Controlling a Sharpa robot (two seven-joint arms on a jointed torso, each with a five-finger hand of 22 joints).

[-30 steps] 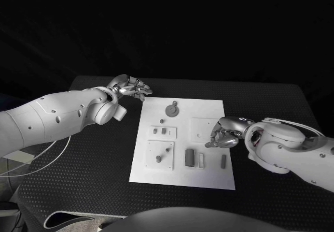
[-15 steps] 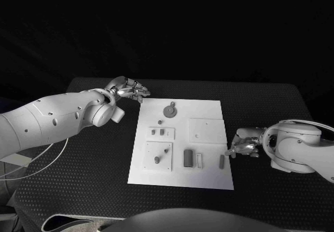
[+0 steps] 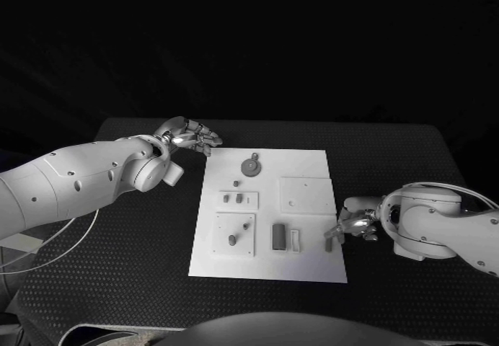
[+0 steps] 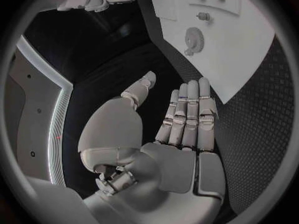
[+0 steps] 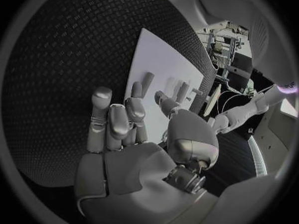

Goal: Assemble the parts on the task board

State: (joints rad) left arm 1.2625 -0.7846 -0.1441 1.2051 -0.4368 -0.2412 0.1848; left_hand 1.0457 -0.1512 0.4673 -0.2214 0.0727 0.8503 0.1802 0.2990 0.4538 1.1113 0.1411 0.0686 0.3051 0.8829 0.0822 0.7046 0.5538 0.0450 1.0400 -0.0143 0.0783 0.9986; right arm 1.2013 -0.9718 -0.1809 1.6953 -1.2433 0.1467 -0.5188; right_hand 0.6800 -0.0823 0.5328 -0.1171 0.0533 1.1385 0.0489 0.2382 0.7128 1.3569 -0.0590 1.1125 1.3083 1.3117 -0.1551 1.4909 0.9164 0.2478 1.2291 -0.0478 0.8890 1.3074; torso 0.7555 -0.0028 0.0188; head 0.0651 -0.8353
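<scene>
— Far left first?
— Left hand (image 3: pixel 190 135) over the black table (image 3: pixel 125 259), just off the far left corner of the white board (image 3: pixel 312 216). Fingers straight and side by side in the wrist view, thumb apart, palm bare; spread and holding nothing, touching nothing.
— On the board, going rightward?
— Square plate with a small upright piece (image 3: pixel 231 240) near the left edge, above it a little plate with two short pegs (image 3: pixel 238 196). Farther back, a round gear-like disc (image 3: pixel 251 166). Then a dark upright block (image 3: pixel 279 235) beside a slim slot, a plain square plate (image 3: pixel 308 194) behind, and a thin dark bar (image 3: pixel 329 243) near the right edge.
— And the right side?
— Right hand (image 3: pixel 355 224) at the board's right edge; contact between fingertips and that bar impossible to tell. Fingers loosely bent and apart in the wrist view, nothing between them.
— Any writing?
— None legible anywhere.
</scene>
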